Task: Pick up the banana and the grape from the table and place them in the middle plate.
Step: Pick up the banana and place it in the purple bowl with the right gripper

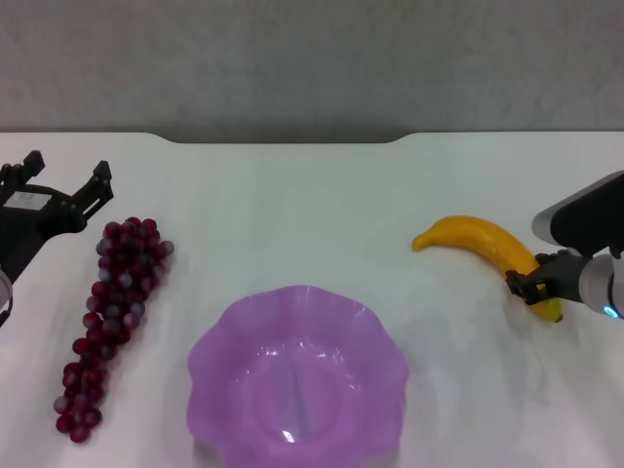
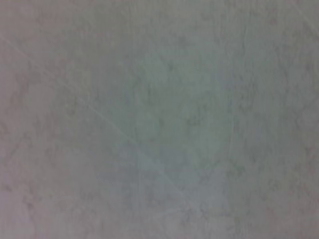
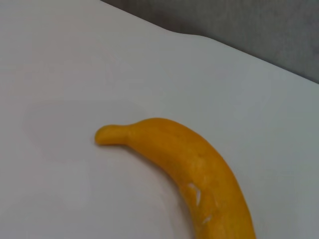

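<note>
Right tool (image 1: 534, 283) sits clenched on the banana (image 1: 483, 244) at its near end, right of the middle plate (image 1: 375, 331), for lifting it plateward. Left tool (image 1: 66, 177), released, waits beyond the grape (image 1: 112, 307), left of that plate.

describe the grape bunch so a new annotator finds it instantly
Start at the purple scalloped middle plate at the near centre of the white table. Look to the robot's left: the grape lies there, near the left gripper. It is the only dark red, beaded cluster.
</note>
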`<action>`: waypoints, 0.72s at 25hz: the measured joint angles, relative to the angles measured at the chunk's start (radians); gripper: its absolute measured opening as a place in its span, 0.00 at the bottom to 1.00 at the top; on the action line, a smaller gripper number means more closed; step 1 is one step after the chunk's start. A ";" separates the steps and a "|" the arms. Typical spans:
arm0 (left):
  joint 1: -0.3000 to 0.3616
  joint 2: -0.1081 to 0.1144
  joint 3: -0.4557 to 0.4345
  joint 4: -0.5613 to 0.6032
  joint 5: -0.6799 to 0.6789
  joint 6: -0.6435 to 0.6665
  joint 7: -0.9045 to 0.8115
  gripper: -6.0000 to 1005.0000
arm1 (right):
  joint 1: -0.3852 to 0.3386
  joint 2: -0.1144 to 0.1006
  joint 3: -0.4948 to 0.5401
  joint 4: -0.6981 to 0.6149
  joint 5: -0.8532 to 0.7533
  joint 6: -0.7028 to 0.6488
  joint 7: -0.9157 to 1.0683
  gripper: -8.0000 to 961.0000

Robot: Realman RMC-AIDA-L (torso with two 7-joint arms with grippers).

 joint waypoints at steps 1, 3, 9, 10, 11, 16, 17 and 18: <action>0.000 0.000 0.000 0.000 0.000 0.000 0.000 0.78 | 0.002 0.000 0.000 0.000 0.000 0.000 0.000 0.49; 0.000 0.000 0.000 0.000 0.000 0.000 0.000 0.78 | 0.009 -0.001 0.003 0.004 -0.003 0.001 0.001 0.49; 0.002 0.000 0.000 0.001 0.000 -0.001 0.000 0.78 | 0.039 -0.005 0.010 0.013 -0.009 0.003 0.002 0.49; 0.003 0.000 0.000 0.001 0.000 -0.001 0.000 0.78 | 0.042 -0.005 0.010 0.014 -0.009 0.003 0.002 0.49; 0.004 0.000 -0.001 0.001 0.000 -0.001 0.000 0.78 | 0.044 -0.005 0.010 0.016 -0.009 0.003 0.001 0.49; 0.009 0.000 -0.003 0.002 0.000 -0.001 0.000 0.78 | 0.047 -0.005 0.011 0.051 -0.011 0.020 0.001 0.49; 0.009 0.000 -0.004 0.002 0.000 -0.001 0.000 0.78 | 0.046 -0.005 0.011 0.070 -0.011 0.029 0.001 0.49; 0.010 0.000 -0.004 0.002 0.000 -0.001 0.000 0.78 | 0.041 -0.005 0.012 0.095 -0.013 0.043 0.001 0.49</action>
